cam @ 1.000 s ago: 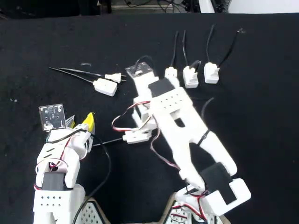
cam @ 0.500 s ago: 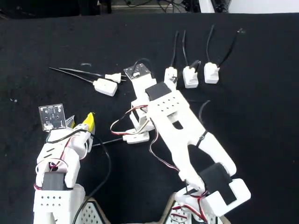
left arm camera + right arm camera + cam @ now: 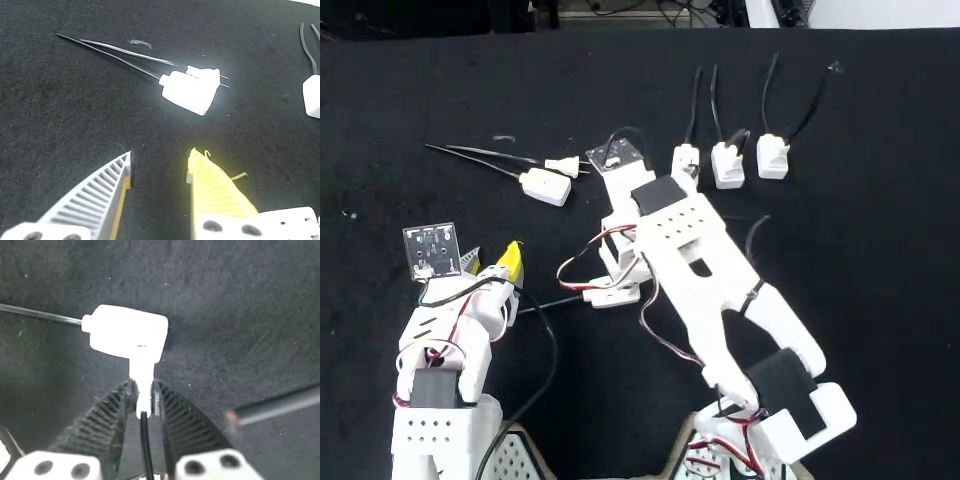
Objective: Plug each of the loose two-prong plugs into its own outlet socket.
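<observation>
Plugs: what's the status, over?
Left gripper open. Right gripper shut on plug, butted against outlet socket. Loose two-prong plug ahead of left gripper.

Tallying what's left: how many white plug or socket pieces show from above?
6: a loose plug and socket at left, three far-row pieces, a near piece beside the right arm, which may hide more.
</observation>
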Action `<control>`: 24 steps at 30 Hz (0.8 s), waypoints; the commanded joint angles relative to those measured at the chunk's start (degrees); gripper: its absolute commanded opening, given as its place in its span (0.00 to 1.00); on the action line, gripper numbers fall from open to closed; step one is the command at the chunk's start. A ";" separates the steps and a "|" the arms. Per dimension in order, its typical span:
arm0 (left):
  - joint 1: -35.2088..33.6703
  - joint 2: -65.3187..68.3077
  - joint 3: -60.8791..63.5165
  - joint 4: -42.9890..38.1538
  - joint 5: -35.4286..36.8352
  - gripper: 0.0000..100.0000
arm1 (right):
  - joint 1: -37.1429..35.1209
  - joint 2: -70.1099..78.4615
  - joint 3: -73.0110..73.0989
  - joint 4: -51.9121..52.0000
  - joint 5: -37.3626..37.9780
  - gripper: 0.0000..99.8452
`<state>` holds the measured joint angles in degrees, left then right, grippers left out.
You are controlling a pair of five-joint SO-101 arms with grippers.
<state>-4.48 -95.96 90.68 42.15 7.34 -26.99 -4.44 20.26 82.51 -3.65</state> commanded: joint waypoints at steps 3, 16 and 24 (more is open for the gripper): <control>-0.13 -0.62 -1.10 -0.44 0.00 0.19 | 3.69 -2.33 -3.56 0.53 -0.09 0.01; -0.13 -0.62 -1.10 -0.44 0.00 0.19 | 3.34 -2.24 -3.65 0.44 -0.09 0.01; -0.13 -0.62 -1.10 -0.44 0.00 0.19 | 1.14 -2.15 -10.86 8.35 -0.18 0.01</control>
<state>-4.48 -95.96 90.68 42.15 7.34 -24.35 -4.44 15.52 86.90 -3.65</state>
